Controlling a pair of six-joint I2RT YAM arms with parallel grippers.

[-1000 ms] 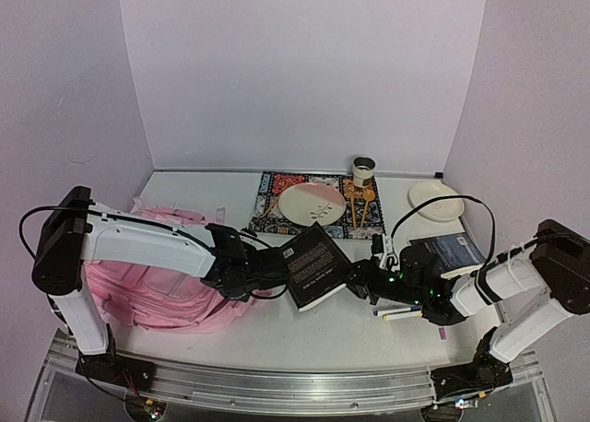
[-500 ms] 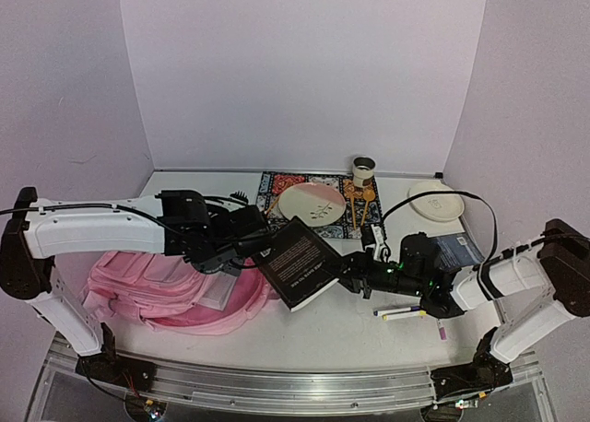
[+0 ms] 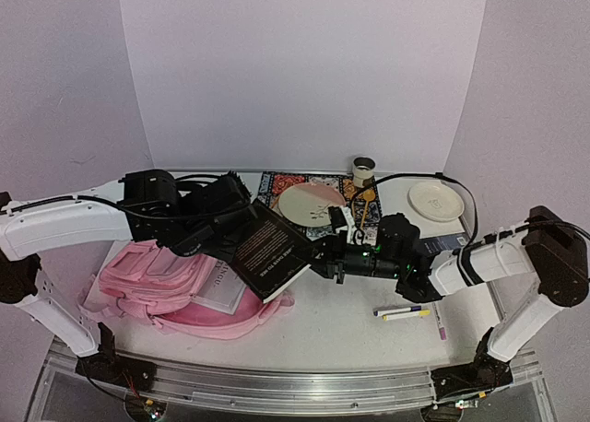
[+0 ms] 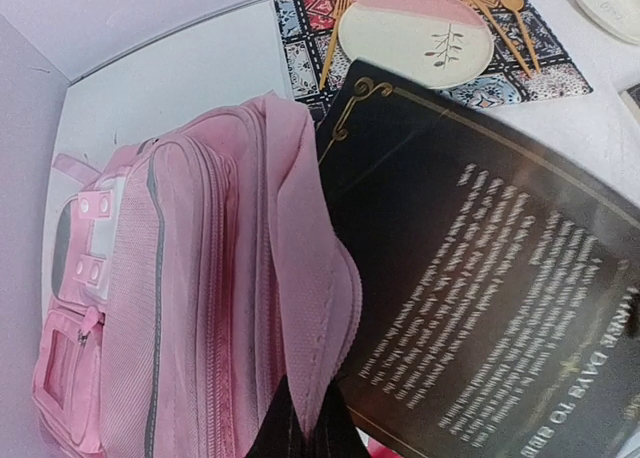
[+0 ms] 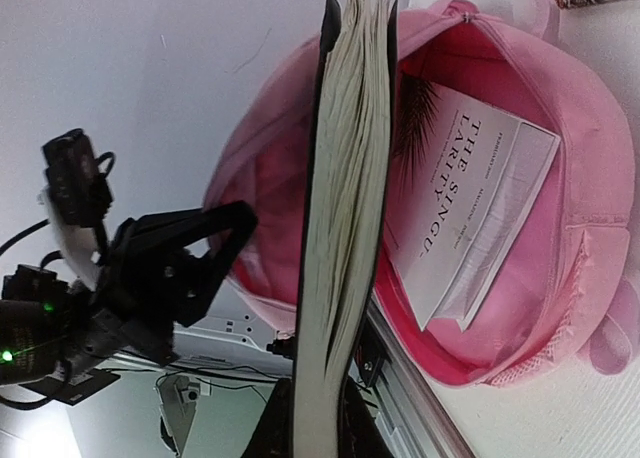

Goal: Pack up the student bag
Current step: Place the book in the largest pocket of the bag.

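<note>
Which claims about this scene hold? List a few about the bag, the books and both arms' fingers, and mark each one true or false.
1. The right fingers hold a black book at the open mouth of the student bag. True.
2. The student bag holds nothing. False: a white book already lies inside it.
3. The left fingers pinch the bag's pink fabric. True.
4. The pink-and-white plate rests on bare table. False: it sits on the patterned placemat.
5. Pens lie on the table near the right arm. True.
</note>
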